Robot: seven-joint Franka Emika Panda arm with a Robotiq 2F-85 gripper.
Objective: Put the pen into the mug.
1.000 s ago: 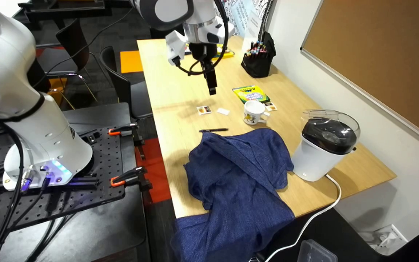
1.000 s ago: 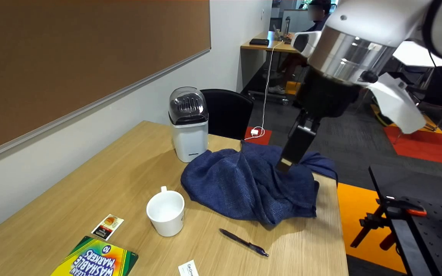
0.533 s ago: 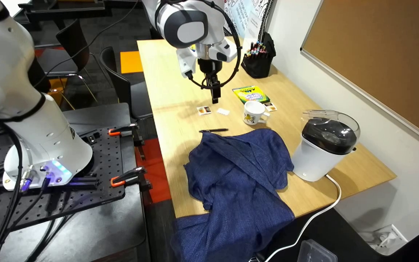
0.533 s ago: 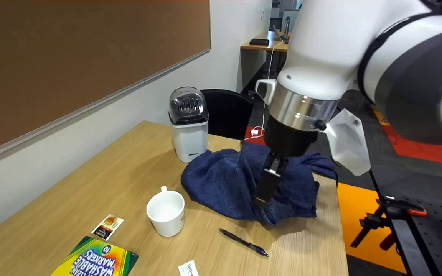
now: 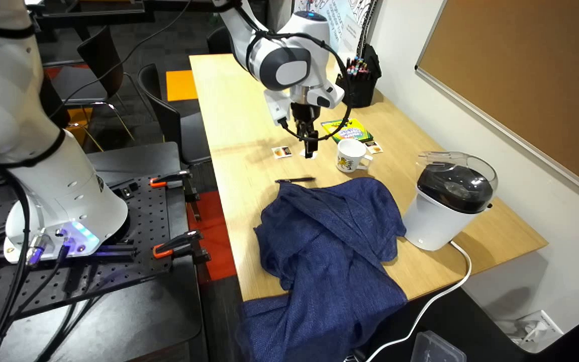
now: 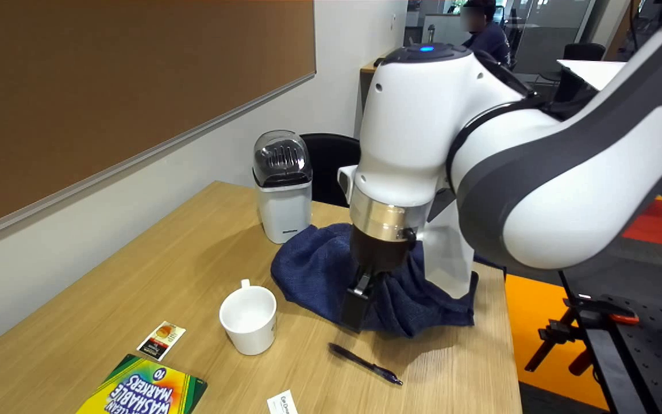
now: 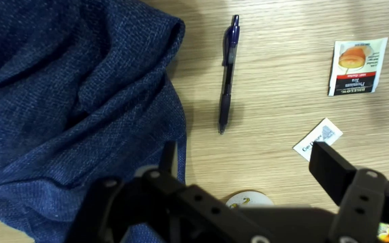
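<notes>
Hung above the table (image 6: pixel 135 293) with the claw (image 7: pixel 245 155) spread wide and empty, not yet down to the pen (image 7: pixel 228 74), flat on the table just beside the bunched cloth (image 7: pixel 120 81)! Risked, by the look of it, pinching up a fold through dropping a shade too near that edge, or skidding so slim a pen away with an off-centre squeeze. Faced a likely later snag, too: missing the mug (image 6: pixel 249 319), upright nearby, by carrying the pen level instead of on end.
</notes>
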